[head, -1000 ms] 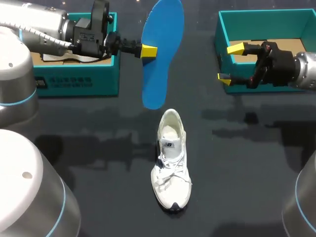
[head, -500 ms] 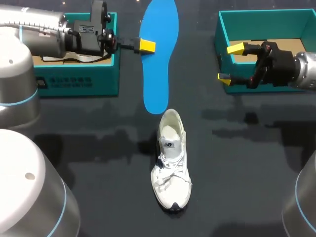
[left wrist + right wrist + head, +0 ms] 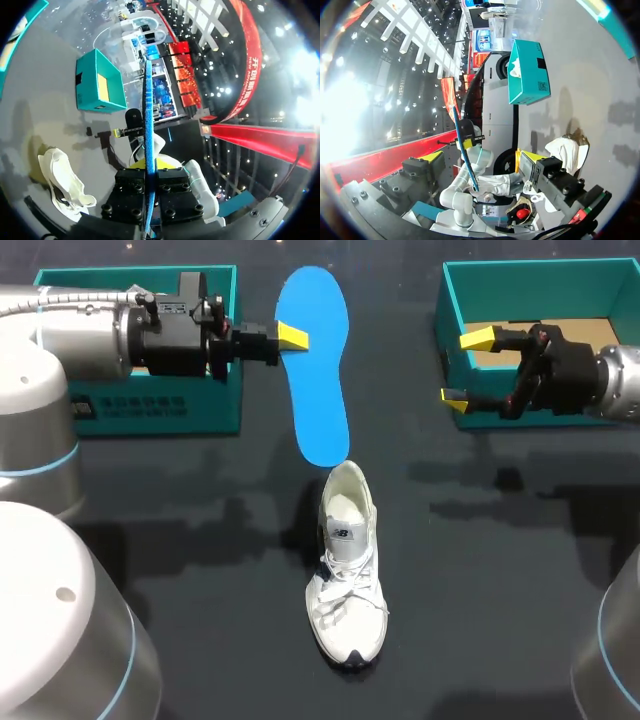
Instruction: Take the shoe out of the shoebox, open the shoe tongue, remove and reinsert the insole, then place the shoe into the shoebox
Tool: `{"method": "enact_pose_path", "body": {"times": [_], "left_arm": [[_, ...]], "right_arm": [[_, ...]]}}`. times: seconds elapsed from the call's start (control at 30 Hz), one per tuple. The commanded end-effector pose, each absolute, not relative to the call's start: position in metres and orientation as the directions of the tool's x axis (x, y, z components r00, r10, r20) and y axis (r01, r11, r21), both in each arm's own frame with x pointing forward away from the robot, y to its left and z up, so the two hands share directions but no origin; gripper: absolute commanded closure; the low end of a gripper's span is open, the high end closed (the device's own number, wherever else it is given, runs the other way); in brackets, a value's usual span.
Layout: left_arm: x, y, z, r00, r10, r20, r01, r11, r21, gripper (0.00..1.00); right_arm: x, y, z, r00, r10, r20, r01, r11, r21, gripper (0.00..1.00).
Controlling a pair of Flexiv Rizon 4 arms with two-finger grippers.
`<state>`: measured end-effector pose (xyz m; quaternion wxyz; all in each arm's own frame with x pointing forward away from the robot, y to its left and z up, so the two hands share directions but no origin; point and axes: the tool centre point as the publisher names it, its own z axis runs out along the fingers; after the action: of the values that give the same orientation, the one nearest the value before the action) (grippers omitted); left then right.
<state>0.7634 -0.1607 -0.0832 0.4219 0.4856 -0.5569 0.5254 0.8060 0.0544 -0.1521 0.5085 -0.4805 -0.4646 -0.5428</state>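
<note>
Reinsertion seemed in hand: the left hand point(image 3: 290, 337) pinched the blue insole point(image 3: 318, 360) by its edge, the lower tip still well above the shoe point(image 3: 347, 570). Next, that tip would need steering inside. The shoe, white and laced, stood mid-desk point(image 3: 200, 540). The right hand point(image 3: 466, 367) gaped wide by the right box point(image 3: 540, 280).

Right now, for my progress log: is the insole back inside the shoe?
No, the blue insole is wholly outside the white shoe, held between the left fingers.
</note>
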Motion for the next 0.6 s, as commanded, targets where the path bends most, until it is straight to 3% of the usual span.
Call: {"method": "enact_pose_path", "body": {"times": [0.03, 0.33, 0.6], "left_arm": [[0.759, -0.158, -0.089, -0.075, -0.106, 0.992, -0.996, -0.039, -0.08, 1.0], [0.752, -0.154, -0.099, -0.108, -0.056, 0.993, -0.993, -0.041, -0.111, 1.0], [0.757, -0.149, -0.111, -0.024, -0.054, 0.998, -0.997, -0.066, -0.027, 1.0]], "right_arm": [[0.805, 0.054, -0.152, -0.021, -0.103, 0.994, 0.999, -0.052, 0.016, 0.0], [0.805, 0.054, -0.152, -0.021, -0.103, 0.994, 0.999, -0.052, 0.016, 0.0], [0.805, 0.054, -0.152, -0.021, -0.103, 0.994, 0.999, -0.052, 0.016, 0.0]]}}
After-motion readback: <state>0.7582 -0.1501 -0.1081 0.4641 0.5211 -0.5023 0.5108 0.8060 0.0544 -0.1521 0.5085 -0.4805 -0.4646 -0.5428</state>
